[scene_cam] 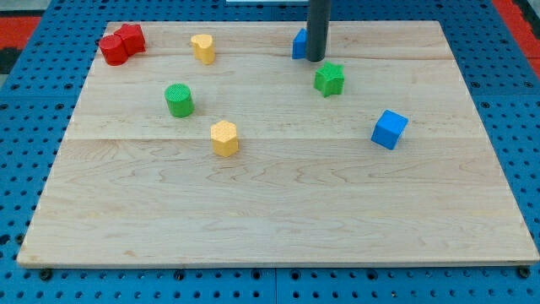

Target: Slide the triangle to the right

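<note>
A blue block (299,44), likely the triangle, sits near the view's top centre, mostly hidden behind my rod. My tip (315,59) rests on the board just right of it, touching or nearly touching its right side. A green star block (330,79) lies just below and right of the tip.
A blue cube (389,129) is at the right. A green cylinder (179,100) and a yellow hexagonal block (224,138) lie left of centre. A yellow block (202,48) and two red blocks (121,44) sit at the top left. The wooden board (278,219) lies on a blue pegboard.
</note>
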